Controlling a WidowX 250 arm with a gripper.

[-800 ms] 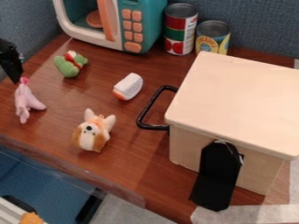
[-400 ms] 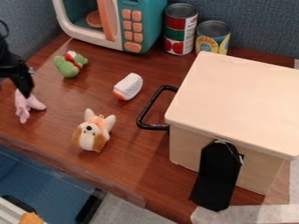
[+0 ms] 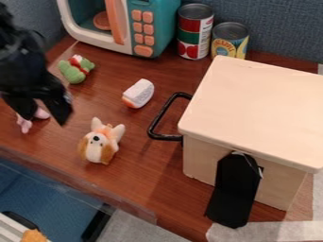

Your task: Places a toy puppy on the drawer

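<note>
My black gripper point(image 3: 45, 117) hangs at the left of the camera view, its two fingers spread apart with the pink toy partly hidden behind them. It is up and to the left of the toy puppy point(image 3: 99, 144), not touching it. The brown and white puppy with orange on its head lies on the brown table, left of the wooden box. That box, the drawer point(image 3: 252, 111), has a pale flat top and a black handle point(image 3: 165, 118) on its left side.
A pink toy point(image 3: 25, 123) is by the gripper. Behind are a green toy point(image 3: 76, 69), a white and orange toy point(image 3: 138, 93), a teal toy microwave point(image 3: 157, 28) and two cans point(image 3: 195, 32). A black piece point(image 3: 234, 191) leans at the box's front.
The gripper has come in from the left edge, moving right and downward in the view, and now covers much of the pink toy. The puppy and the box have stayed put.
</note>
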